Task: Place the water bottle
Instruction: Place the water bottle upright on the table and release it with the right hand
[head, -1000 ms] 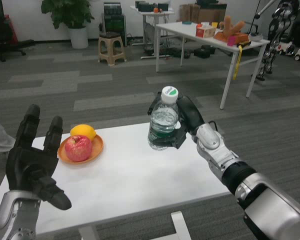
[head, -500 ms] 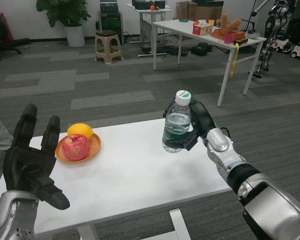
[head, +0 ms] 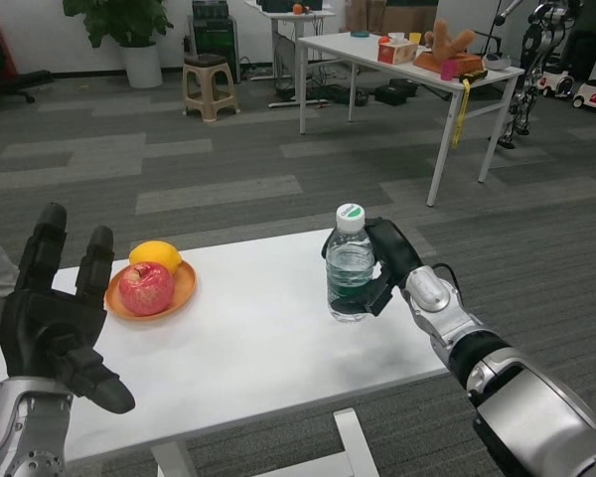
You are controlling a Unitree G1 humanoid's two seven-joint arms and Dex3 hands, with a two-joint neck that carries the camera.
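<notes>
A clear plastic water bottle with a white cap and a dark label band [head: 351,266] is seen upright near the right part of the white rectangular table [head: 248,348], its base at or just above the tabletop — contact cannot be told for certain. The bottle is clasped from its right side by the right black many-fingered hand [head: 385,266], whose fingers are wrapped around the bottle's lower body. The silver right forearm [head: 497,383] is stretched in from the lower right corner of the head view.

The left black many-fingered hand [head: 60,318] is held raised over the table's left edge, fingers pointing up and spread apart, with nothing in it.

On the left part of the table a shallow orange plate [head: 184,288] is placed, well apart from the bottle. A red apple [head: 145,288] is carried on it, and a yellow citrus fruit [head: 156,254] is set just behind the apple, touching it.

Beyond the table, grey patterned carpet [head: 219,169] is spread across the room. A second white table with assorted coloured items on it [head: 417,65] is seen at the upper right, a beige plastic stool [head: 207,87] further left, and a green potted plant in a white pot [head: 129,35] at the back wall.
</notes>
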